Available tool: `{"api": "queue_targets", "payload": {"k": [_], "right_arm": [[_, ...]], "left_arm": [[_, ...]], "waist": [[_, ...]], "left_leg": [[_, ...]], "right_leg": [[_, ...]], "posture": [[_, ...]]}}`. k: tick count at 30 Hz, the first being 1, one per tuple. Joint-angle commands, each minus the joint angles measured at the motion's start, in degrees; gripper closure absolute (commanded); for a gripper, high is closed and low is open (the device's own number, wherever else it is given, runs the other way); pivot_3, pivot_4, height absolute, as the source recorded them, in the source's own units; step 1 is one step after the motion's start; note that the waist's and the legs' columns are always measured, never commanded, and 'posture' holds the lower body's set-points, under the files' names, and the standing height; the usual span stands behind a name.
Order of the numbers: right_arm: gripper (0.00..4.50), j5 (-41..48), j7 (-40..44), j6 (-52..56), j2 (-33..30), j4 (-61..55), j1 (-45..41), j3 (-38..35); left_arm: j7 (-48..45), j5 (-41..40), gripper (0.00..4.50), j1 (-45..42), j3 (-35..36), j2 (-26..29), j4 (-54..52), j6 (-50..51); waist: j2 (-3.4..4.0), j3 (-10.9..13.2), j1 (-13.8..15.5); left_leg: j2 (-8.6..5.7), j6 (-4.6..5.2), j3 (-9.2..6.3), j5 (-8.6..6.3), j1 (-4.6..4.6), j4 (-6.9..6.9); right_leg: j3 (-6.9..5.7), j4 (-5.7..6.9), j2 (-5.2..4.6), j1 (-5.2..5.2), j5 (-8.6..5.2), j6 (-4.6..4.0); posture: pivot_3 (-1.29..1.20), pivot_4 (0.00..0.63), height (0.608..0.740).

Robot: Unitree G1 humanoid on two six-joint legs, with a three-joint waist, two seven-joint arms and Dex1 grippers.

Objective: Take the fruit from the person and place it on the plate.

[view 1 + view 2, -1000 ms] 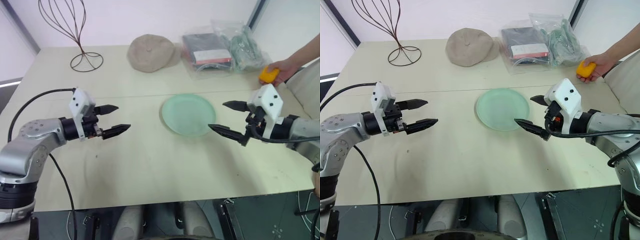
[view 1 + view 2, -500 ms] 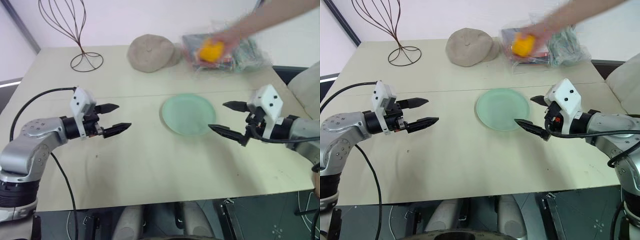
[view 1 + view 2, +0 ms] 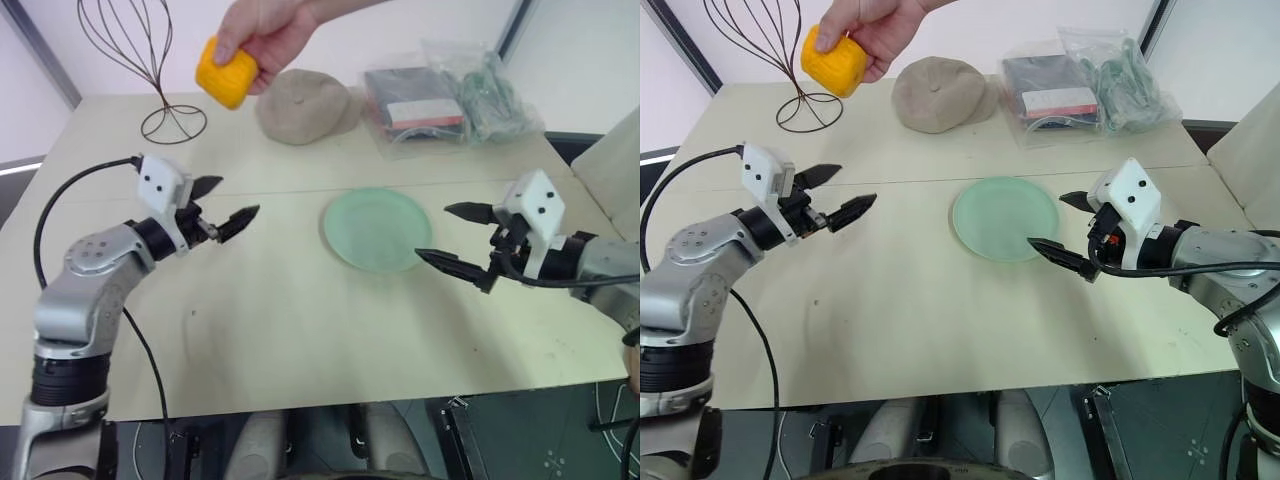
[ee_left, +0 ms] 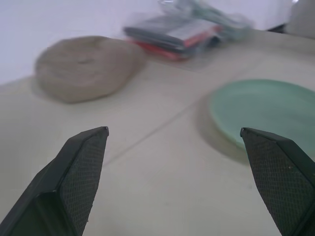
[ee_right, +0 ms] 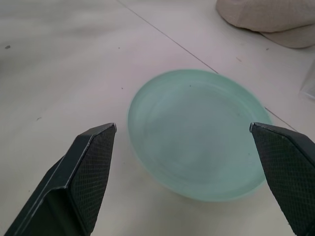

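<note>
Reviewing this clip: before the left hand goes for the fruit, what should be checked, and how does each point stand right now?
1. Left hand open: ok.
2. Fruit in plain sight: ok, the person's hand holds it up, above the table's far left.
3. Fruit between the left hand's fingers: not ok, it hangs higher and farther back.
4. Plate bare: ok.
5. Right hand open, holding nothing: ok.

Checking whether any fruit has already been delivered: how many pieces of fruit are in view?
1. The fruit is held in the person's hand above the table's far left, near the wire stand. The plate is bare. Nothing suggests another is hidden.
</note>
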Motion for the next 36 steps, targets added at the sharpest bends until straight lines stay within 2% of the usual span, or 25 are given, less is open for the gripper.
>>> {"api": "queue_targets", "payload": {"k": [1, 6, 11, 18, 36], "right_arm": [[0.05, 0.5, 0.0, -1.1, 0.0, -1.2, -1.0, -0.5], [0.05, 0.4, 0.1, -1.6, -0.1, -0.6, -1.7, 0.0], [0.05, 0.1, 0.1, -1.9, -0.1, -0.6, -1.9, 0.3], [0.05, 0.1, -0.2, -1.9, -0.1, -0.8, -2.0, 0.3], [0.05, 0.3, -1.2, -1.7, 0.1, -1.5, -2.2, 0.3]], "left_arm": [[6.4, 9.2, 0.00, 0.0, 0.1, -0.7, 0.6, -10.0], [10.9, 18.8, 0.00, -2.2, -2.1, -1.3, 4.6, -22.7], [10.5, 20.4, 0.00, -4.6, -3.4, -2.8, 7.1, -30.0], [8.9, 18.8, 0.00, -8.8, -3.3, -5.2, 11.0, -34.4], [9.3, 21.7, 0.00, -15.4, -4.5, -5.6, 18.2, -43.5]], "waist": [[0.00, 0.0, 0.0], [-0.01, 0.0, 0.6], [-0.01, 0.0, 1.3], [-0.03, 0.0, 1.2], [-0.04, 0.0, 1.2]], "left_leg": [[0.00, 0.00, 0.00, 0.00, 0.00, 0.00], [-0.01, 0.00, 0.01, 0.00, 0.01, 0.00], [-0.01, 0.00, 0.02, 0.00, 0.01, 0.01], [-0.02, 0.00, 0.02, 0.00, 0.00, 0.03], [-0.04, 0.00, 0.02, 0.00, 0.02, 0.07]], "right_leg": [[0.00, 0.00, 0.00, 0.00, 0.00, 0.00], [0.00, 0.00, -0.01, 0.02, 0.00, -0.01], [0.00, -0.01, -0.03, 0.02, 0.01, 0.00], [-0.03, -0.01, -0.02, 0.03, 0.01, 0.01], [-0.05, 0.02, 0.07, 0.06, 0.02, 0.02]], "posture": [[0.00, 0.150, 0.740], [0.00, 0.150, 0.740], [0.00, 0.150, 0.740], [0.00, 0.150, 0.740], [0.00, 0.150, 0.740]]}}
